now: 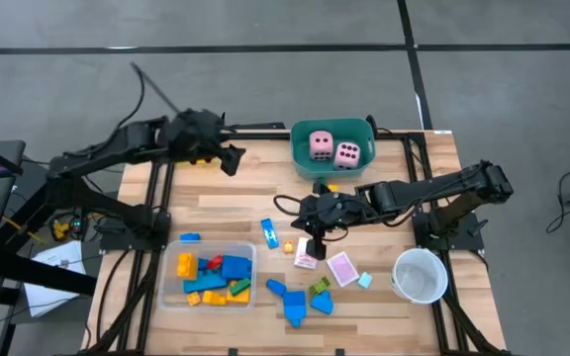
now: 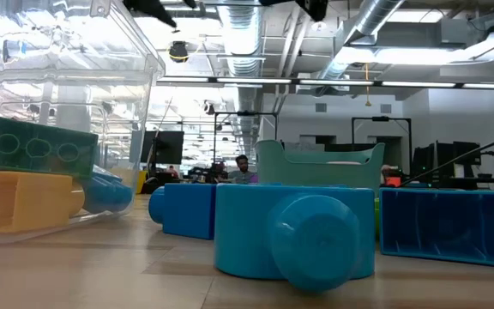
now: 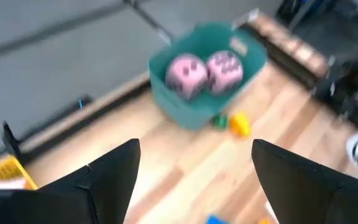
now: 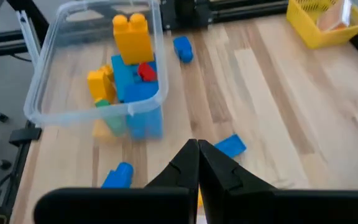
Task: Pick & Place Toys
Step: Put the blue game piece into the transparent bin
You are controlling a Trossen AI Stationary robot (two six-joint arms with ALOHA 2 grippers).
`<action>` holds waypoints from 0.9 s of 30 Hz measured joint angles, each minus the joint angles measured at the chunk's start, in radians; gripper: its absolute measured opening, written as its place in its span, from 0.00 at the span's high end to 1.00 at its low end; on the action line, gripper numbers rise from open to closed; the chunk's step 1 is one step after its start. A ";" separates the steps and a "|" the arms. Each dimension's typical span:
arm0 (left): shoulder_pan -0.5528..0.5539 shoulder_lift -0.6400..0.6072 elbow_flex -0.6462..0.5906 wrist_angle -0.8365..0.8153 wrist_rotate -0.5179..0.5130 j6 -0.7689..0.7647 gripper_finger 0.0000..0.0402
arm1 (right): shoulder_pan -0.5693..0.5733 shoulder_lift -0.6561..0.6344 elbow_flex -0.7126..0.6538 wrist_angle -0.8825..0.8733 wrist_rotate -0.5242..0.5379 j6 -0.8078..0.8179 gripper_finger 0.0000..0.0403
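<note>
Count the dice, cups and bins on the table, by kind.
pink dice: 2
white cup: 1
bins: 3 (teal tub, clear tray, yellow tray)
Total: 6

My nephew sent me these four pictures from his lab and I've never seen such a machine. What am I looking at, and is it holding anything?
It is a robot with two dark arms at a wooden table, each ending in a two-finger gripper. One picture looks straight down, one looks level across the tabletop, and two come from cameras on the wrists. The left gripper is open over the table's far left part and holds nothing. The right gripper is shut above the middle, and nothing shows between its fingers. A teal tub holds two pink dice. A clear tray holds some building blocks; other blocks and pink cards lie loose beside a white cup.
</note>
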 joint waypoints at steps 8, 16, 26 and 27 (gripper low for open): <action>0.135 0.148 0.000 -0.292 0.199 -0.017 0.24 | 0.030 0.000 0.000 -0.060 0.052 0.043 1.00; 0.147 0.328 -0.008 -0.609 0.228 0.022 0.24 | 0.037 0.000 0.000 -0.075 0.052 0.052 1.00; 0.119 0.374 -0.255 -0.583 0.334 0.023 0.24 | 0.042 0.000 0.000 -0.104 0.052 0.052 1.00; 0.118 0.374 -0.288 -0.575 0.350 0.021 0.24 | 0.042 0.000 0.000 -0.107 0.052 0.052 1.00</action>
